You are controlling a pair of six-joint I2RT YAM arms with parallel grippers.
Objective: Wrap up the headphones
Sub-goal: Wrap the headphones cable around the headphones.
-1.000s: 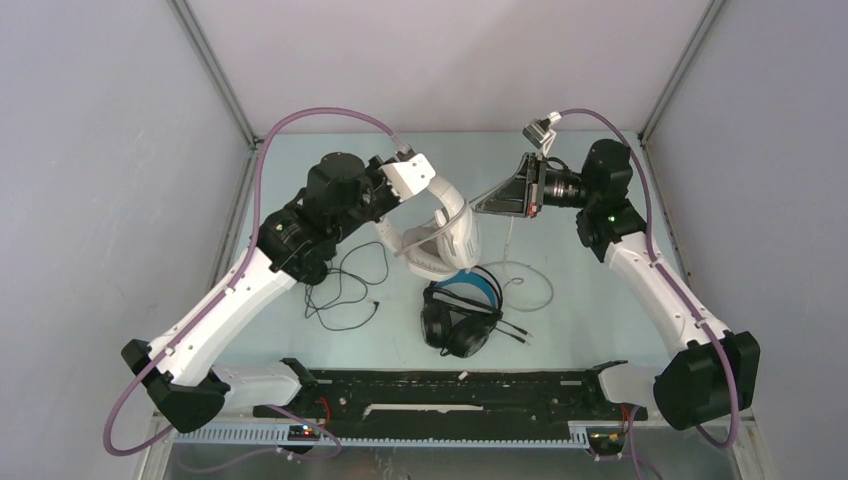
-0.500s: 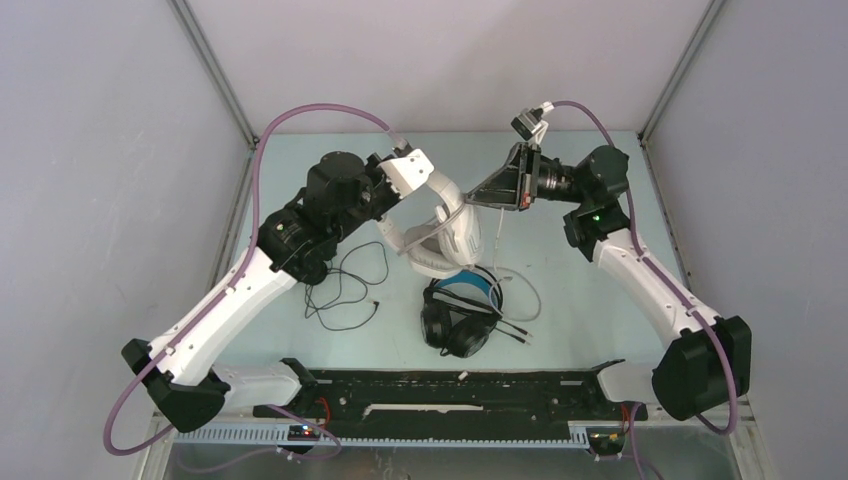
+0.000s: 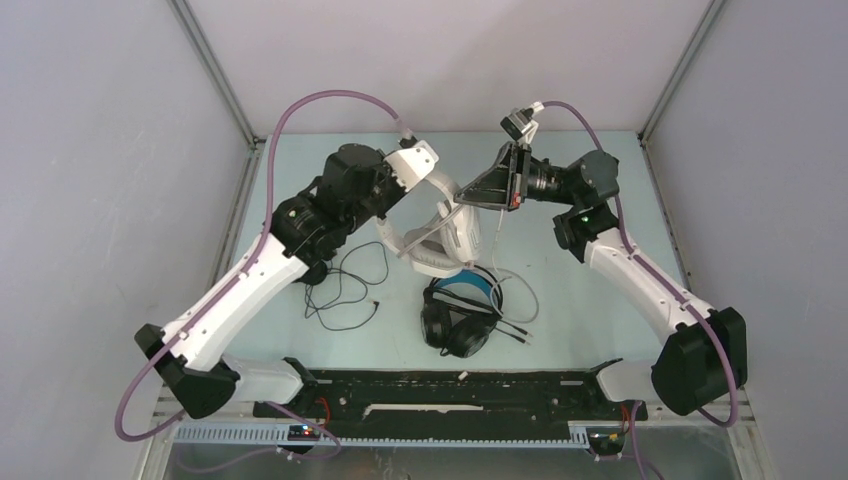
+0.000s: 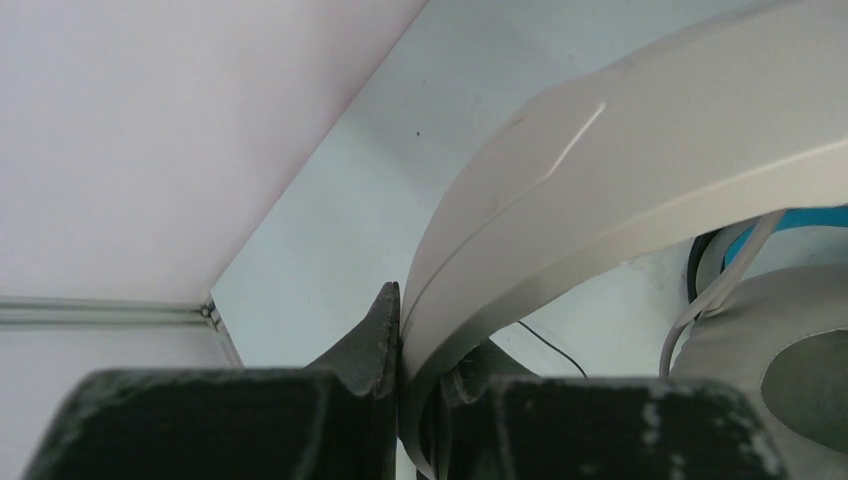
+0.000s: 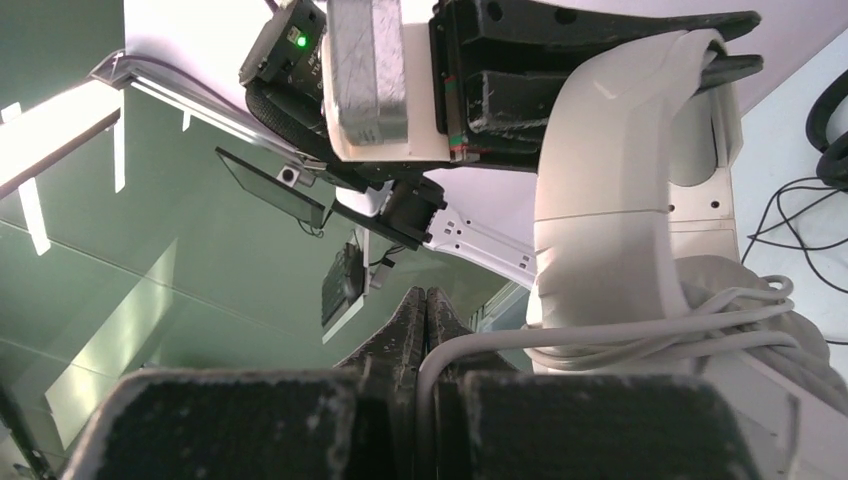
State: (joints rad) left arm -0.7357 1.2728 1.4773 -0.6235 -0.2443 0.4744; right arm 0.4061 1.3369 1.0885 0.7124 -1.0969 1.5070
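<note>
1. Above the pale table (image 3: 570,310), the big white-grey over-ear headphones (image 3: 440,235) are held up by the headband, which my left tool (image 4: 420,340) clamps narrowly.
2. My right tool (image 5: 428,305) is pinched shut on their thin white cord (image 5: 620,345).
3. I'd lay each loop snug beside the coils already there, under light tension.

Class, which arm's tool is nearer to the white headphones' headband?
Left. The left tool is clamped on the white headphones' headband. The right tool pinches the cord beside the band, not touching it.
</note>
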